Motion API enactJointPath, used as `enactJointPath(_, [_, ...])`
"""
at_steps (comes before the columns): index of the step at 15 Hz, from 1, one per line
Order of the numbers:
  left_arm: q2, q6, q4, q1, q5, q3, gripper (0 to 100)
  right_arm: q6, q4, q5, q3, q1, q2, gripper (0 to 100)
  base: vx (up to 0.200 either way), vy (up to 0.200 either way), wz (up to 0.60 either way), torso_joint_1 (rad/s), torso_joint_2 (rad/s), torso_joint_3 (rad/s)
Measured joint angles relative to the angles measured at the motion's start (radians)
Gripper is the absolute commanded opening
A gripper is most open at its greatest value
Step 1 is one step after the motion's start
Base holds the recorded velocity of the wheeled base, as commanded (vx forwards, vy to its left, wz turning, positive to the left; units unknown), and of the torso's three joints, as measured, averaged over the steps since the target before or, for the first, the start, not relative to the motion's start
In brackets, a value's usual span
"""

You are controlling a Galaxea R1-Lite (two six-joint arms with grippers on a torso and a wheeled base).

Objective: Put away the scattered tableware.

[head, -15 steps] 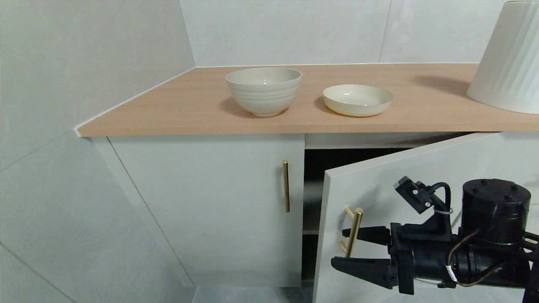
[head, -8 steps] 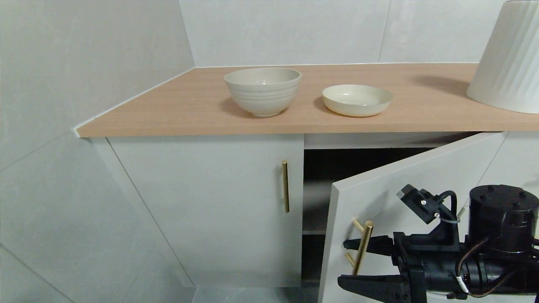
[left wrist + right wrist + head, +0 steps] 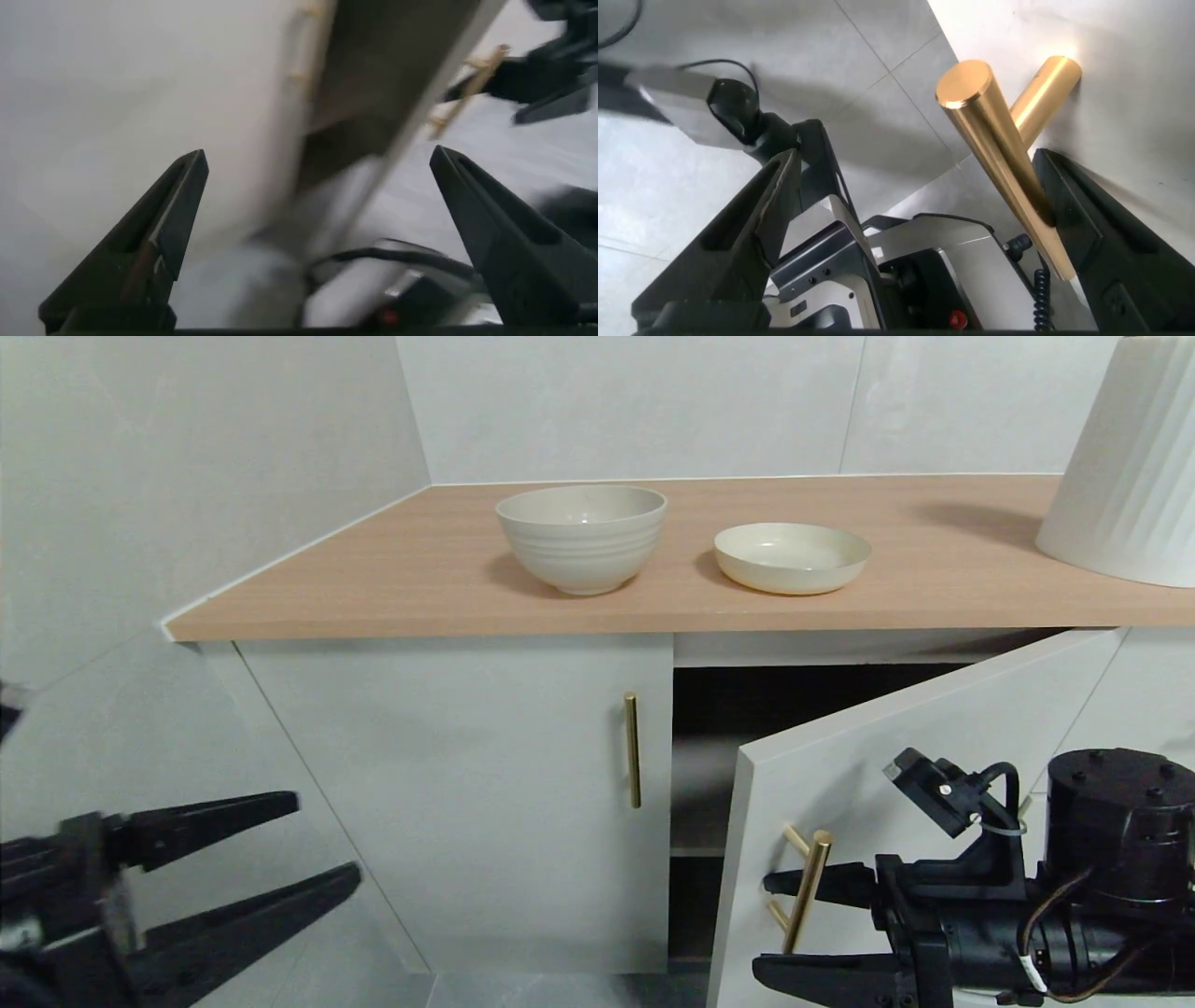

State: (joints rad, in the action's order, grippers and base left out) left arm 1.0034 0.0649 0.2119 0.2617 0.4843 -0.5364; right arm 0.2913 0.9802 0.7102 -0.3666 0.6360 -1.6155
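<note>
1. Wooden counter (image 3: 420, 602): well above both grippers, bearing the tableware.
2. Open cabinet door (image 3: 934, 728): swung outward, directly ahead of right gripper (image 3: 764, 926).
3. Closed cabinet door (image 3: 448, 784): between the two grippers, set farther back.
4. White ribbed shade (image 3: 1130, 476): on the counter, high above right gripper's arm.
5. Left gripper (image 3: 327, 835): jaws spread wide, nothing held (low, well apart from all tableware).
6. Right gripper: jaws apart, straddling item 9, not clamped on it.
7. Bowl (image 3: 582, 537): upright on the counter, far above both grippers, roughly midway between them.
8. Shallow dish (image 3: 792, 556): near the bowl on its right-gripper side, almost straight above that gripper's fingertips.
9. Brass handle (image 3: 805, 896): on the open door, between right gripper's fingers.
10. Second brass handle (image 3: 633, 761): on the closed door, up and left of right gripper.
</note>
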Motion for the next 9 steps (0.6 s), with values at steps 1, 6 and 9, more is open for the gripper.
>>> enactJointPath(1, [0.087,0.022,0.065,0.057,0.004,-0.006,100,0.000,-0.001,0.001,0.000,0.000,0.002,100,0.000,0.000,0.00,0.000,0.00,0.000])
enactJointPath(6, [0.331,0.084,0.288,0.277,0.004,0.073,100,-0.001,0.003,0.003,0.008,-0.001,0.003,100,0.000,0.000,0.00,0.000,0.00,0.000])
enactJointPath(9, [0.451,0.081,0.406,0.322,-0.004,0.064,100,-0.001,0.003,0.003,0.008,-0.001,0.003,100,0.000,0.000,0.00,0.000,0.00,0.000])
